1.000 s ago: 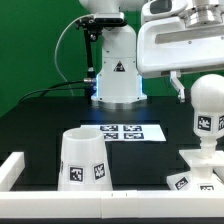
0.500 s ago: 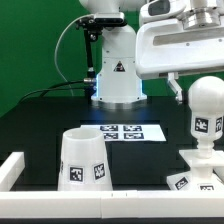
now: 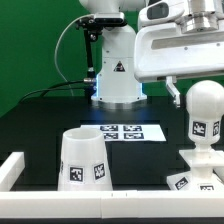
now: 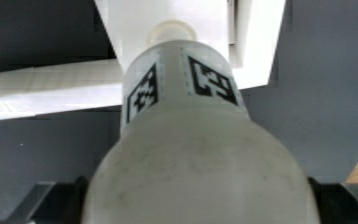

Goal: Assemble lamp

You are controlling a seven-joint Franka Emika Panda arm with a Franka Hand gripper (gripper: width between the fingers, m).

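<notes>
The white bulb stands upright with its neck in the angular base at the exterior view's right. My gripper is down around the bulb's round head; one finger shows beside it. In the wrist view the bulb fills the space between the two dark fingers, which touch its sides, so my gripper is shut on it. The base shows beyond the neck. The cone-shaped shade stands alone at the exterior view's lower left.
The white robot pedestal stands at the back. The marker board lies flat in front of it. A white raised rim borders the black table at the front and left.
My gripper has shifted slightly toward the exterior view's left, and the bulb's head has moved a little left and down with it. The shade has not moved.
</notes>
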